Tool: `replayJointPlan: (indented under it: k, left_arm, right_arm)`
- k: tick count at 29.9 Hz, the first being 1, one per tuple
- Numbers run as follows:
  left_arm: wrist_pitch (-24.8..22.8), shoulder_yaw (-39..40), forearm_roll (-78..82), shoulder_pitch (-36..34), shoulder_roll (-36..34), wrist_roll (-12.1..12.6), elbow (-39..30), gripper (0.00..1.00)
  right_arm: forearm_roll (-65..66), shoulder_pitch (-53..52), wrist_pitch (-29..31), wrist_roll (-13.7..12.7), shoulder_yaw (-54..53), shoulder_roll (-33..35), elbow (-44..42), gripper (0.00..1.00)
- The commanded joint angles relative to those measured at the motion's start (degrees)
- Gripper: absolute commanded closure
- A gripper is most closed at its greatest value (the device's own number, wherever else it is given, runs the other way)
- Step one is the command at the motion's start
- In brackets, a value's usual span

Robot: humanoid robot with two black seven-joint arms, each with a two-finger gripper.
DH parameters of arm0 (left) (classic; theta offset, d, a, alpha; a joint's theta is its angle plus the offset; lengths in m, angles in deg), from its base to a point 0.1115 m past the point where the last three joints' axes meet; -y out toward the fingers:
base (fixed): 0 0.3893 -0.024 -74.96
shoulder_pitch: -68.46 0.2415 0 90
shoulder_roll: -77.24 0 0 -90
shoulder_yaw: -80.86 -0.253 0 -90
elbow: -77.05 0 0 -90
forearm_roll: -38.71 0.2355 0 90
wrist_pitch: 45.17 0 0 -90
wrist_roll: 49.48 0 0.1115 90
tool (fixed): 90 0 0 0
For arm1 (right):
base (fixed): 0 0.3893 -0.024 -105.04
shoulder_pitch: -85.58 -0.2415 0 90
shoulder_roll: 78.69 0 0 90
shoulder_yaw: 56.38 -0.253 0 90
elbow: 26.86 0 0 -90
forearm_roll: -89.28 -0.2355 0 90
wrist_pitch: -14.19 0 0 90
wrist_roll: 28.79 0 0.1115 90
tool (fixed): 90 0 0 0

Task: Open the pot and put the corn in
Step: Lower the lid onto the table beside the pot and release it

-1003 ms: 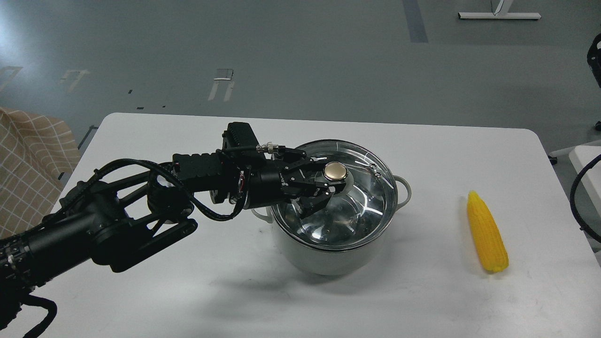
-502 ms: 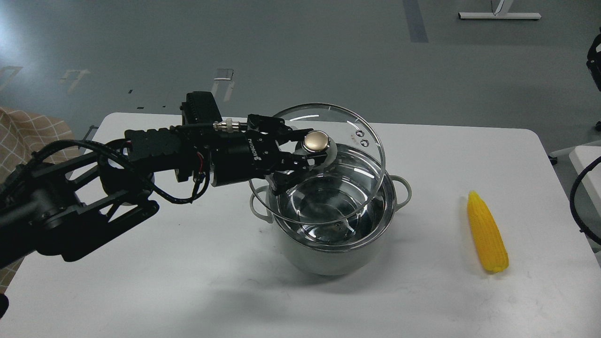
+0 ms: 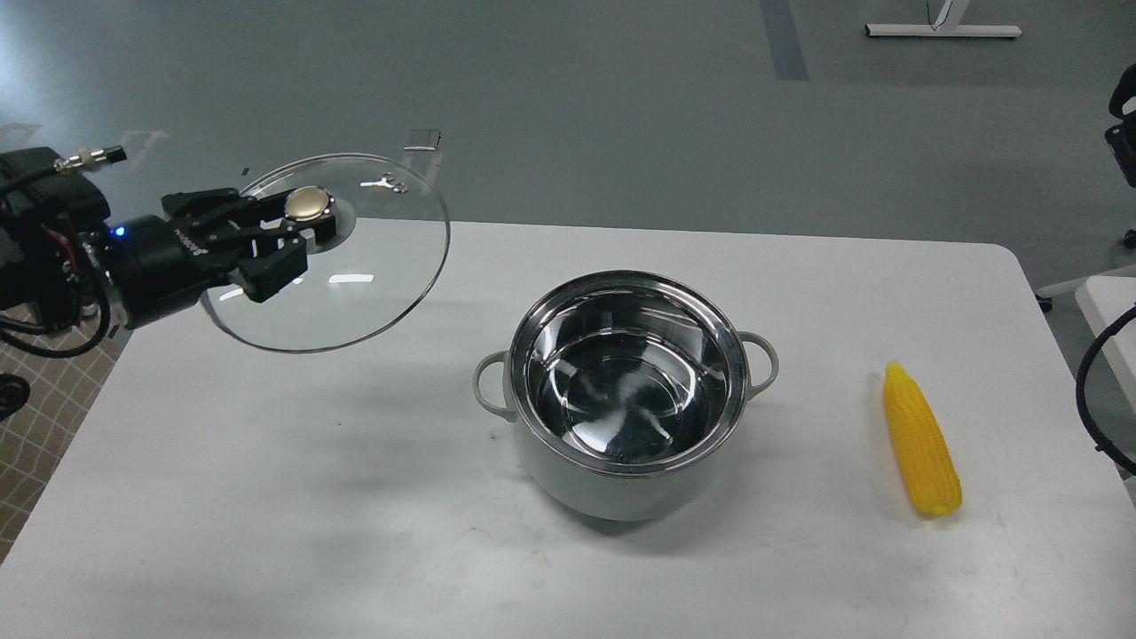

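The pale grey-green pot [image 3: 621, 484] stands open in the middle of the white table, and its shiny steel inside is empty. My left gripper [image 3: 297, 232] is shut on the gold knob [image 3: 307, 204] of the clear glass lid [image 3: 355, 284]. It holds the lid tilted in the air over the table's far left corner, well clear of the pot. The yellow corn cob [image 3: 920, 438] lies on the table to the right of the pot, pointed end away from me. My right gripper is out of view.
The white table [image 3: 266, 497] ends close to the corn on the right. A black cable [image 3: 1093, 382] loops in at the right edge. A checked cloth [image 3: 35, 426] lies beyond the table's left edge.
My left gripper lifted the lid off the pot by its knob and carried it up and far to the left. The pot now stands open. The corn has not moved.
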Motion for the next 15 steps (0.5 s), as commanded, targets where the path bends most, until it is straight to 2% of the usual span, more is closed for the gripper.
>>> replayJointPlan:
  k: [1, 6, 10, 15]
  left_arm:
    - [3.4, 0.0, -0.5, 5.3, 0.4, -0.9, 4.4, 0.67]
    - [4.8, -0.3, -1.2, 8.6, 4.6, -1.0, 12.9, 0.67]
    - [5.3, -1.0, -1.0, 10.5, 6.8, -0.9, 15.2, 0.67]
    - [8.4, -2.0, -1.0, 12.7, 10.1, -1.0, 19.2, 0.67]
  right_arm:
    - [0.0, 0.0, 0.0, 0.0, 0.0, -0.9, 0.0, 0.00]
    - [0.0, -0.1, 0.0, 0.0, 0.1, -1.2, 0.0, 0.00]
    - [0.0, -0.1, 0.0, 0.0, 0.1, -1.1, -0.1, 0.00]
    - [0.0, 0.1, 0.0, 0.0, 0.2, -1.2, 0.0, 0.00]
